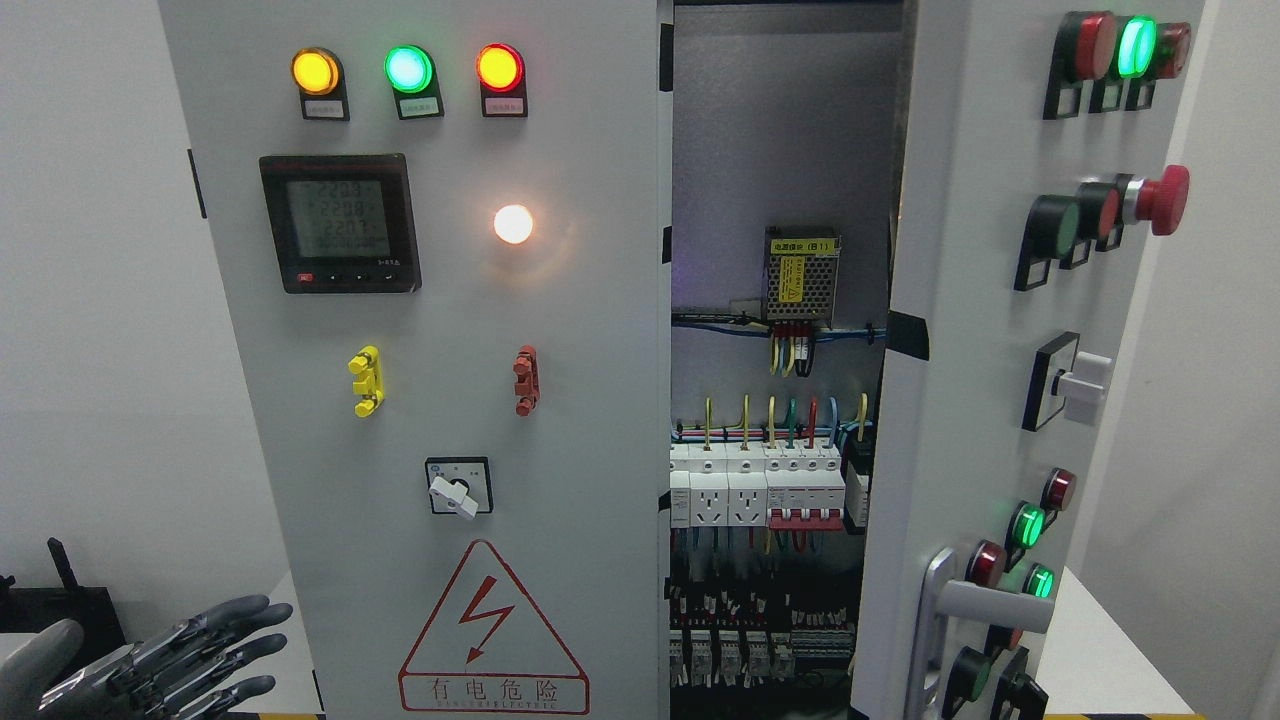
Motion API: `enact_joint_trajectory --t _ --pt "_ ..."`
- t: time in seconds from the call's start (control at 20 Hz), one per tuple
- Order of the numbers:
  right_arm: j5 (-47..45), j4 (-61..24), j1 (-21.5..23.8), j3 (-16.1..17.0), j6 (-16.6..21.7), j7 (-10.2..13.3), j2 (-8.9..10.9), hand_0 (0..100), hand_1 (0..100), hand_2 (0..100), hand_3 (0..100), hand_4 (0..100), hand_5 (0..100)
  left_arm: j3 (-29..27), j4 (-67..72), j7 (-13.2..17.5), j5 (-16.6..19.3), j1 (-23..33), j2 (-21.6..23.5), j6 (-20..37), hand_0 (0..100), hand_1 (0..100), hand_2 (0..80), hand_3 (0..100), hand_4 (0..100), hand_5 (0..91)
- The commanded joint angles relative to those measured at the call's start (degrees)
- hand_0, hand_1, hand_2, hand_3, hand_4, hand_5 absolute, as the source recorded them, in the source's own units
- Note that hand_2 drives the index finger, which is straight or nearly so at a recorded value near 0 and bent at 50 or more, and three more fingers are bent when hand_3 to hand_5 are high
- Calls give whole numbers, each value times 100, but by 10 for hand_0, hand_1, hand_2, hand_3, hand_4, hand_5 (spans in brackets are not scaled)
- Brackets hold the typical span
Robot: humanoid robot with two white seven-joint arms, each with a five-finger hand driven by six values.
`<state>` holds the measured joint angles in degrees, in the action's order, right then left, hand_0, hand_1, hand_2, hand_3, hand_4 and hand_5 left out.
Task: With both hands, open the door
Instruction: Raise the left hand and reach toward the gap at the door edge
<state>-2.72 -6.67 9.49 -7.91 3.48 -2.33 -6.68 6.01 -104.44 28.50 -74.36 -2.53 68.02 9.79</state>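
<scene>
While ajar, right door (960,330); perhaps halfway.

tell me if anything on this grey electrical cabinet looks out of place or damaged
Nothing looks damaged. The grey right door stands swung open, exposing wiring and white breakers. The left hand hangs low left, fingers spread, touching nothing.

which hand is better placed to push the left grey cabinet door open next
Left, tentatively. The left hand is the only one in view, fingers spread and holding nothing, low beside the closed left grey metal cabinet door. The right grey door already stands ajar, and the right hand is out of view.
</scene>
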Motion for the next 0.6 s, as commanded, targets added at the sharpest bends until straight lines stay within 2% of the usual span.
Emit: enact_joint_trajectory --t 0.0,0.1,0.2,0.25,0.35,0.4,0.45,0.55 --pt "0 -1 0 0 3 4 0 0 0 0 0 0 0 1788 -173 -2 -219 -1363 483 14 0 0 0 0 43 0" --pt "0 -1 0 0 3 4 0 0 0 0 0 0 0 1938 -182 -2 -648 -1653 642 14 0 0 0 0 43 0" --pt "0 -1 0 0 3 4 0 0 0 0 0 0 0 2227 -156 -2 -720 -2301 572 -82 0 0 0 0 42 0" --pt "0 -1 0 0 3 4 0 0 0 0 0 0 0 2525 -147 -2 -729 -2740 459 -300 0 0 0 0 42 0" --pt "0 -1 0 0 3 4 0 0 0 0 0 0 0 3088 62 -2 -738 -3724 -6 -1089 0 0 0 0 42 0" --pt "0 -1 0 0 3 4 0 0 0 0 0 0 0 3177 342 -2 -738 -4016 -322 -1528 0 0 0 0 43 0" --pt "0 -1 0 0 3 4 0 0 0 0 0 0 0 3161 580 -2 -712 -4184 -647 -1881 0 0 0 0 43 0" --pt "0 -1 0 0 3 4 0 0 0 0 0 0 0 3151 740 -20 -668 -4465 -1009 -2200 0 0 0 0 43 0"
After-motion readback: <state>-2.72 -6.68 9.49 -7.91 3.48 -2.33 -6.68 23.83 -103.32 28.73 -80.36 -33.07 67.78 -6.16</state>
